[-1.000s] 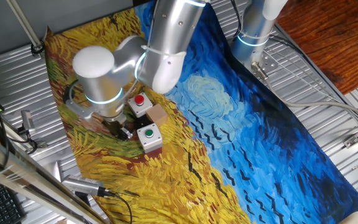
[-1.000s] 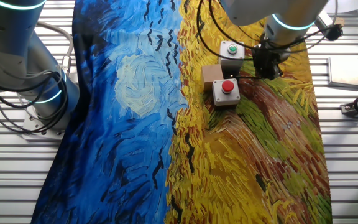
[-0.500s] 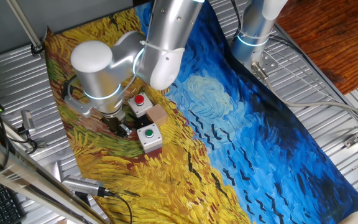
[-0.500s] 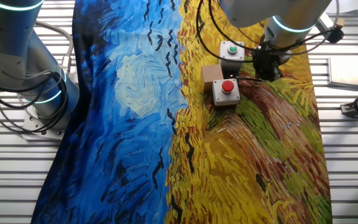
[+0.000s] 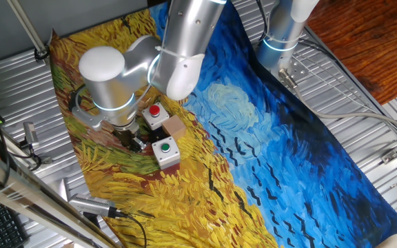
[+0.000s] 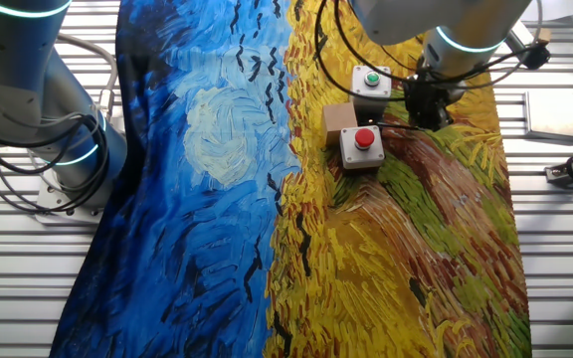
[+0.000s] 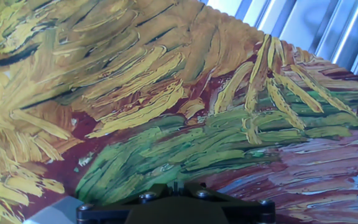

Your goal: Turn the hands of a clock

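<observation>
No clock shows in any view, and I see no C-clamp. My gripper (image 5: 134, 143) is low over the painted cloth, just left of the two button boxes, and it also shows in the other fixed view (image 6: 427, 115). In the hand view the gripper (image 7: 174, 185) has its two fingertips together with only a thin line between them and nothing held. Below it lies only the yellow, green and brown painted cloth (image 7: 166, 112).
A grey box with a red button (image 5: 156, 114) (image 6: 362, 145), a grey box with a green button (image 5: 165, 152) (image 6: 370, 82) and a small wooden block (image 5: 176, 127) (image 6: 339, 117) sit close to the gripper. A second arm's base (image 6: 58, 149) stands at the cloth's blue side. Metal slats surround the cloth.
The arm's elbow has shifted slightly to the left in one fixed view. The gripper stays in the same spot beside the boxes.
</observation>
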`<control>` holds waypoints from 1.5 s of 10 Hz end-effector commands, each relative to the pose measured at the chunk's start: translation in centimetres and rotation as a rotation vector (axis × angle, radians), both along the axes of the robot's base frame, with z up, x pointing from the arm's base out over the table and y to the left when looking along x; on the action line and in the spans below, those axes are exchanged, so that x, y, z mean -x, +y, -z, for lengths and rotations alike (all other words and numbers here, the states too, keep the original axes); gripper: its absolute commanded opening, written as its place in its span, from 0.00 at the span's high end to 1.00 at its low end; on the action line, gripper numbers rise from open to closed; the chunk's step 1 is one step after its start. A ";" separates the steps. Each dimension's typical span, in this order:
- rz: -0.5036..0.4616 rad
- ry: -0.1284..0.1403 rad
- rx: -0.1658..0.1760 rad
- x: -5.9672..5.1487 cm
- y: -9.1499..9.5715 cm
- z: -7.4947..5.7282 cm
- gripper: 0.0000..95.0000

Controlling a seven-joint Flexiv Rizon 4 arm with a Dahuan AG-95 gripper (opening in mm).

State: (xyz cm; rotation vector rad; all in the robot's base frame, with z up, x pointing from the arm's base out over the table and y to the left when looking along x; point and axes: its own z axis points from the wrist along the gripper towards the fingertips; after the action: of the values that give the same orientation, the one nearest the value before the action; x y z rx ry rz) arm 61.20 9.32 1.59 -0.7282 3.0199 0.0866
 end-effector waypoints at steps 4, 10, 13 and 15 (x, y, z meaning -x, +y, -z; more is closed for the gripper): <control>-0.026 0.005 0.019 0.5 -1.4 0.1 1.00; -0.048 0.014 0.035 1.6 -2.5 0.2 1.00; -0.059 0.017 0.033 2.1 -3.5 -0.1 1.00; -0.067 0.019 0.032 2.6 -3.9 -0.2 1.00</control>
State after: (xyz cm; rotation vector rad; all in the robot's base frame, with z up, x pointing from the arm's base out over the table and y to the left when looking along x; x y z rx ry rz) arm 58.43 5.28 1.80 -0.8390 3.0219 0.0481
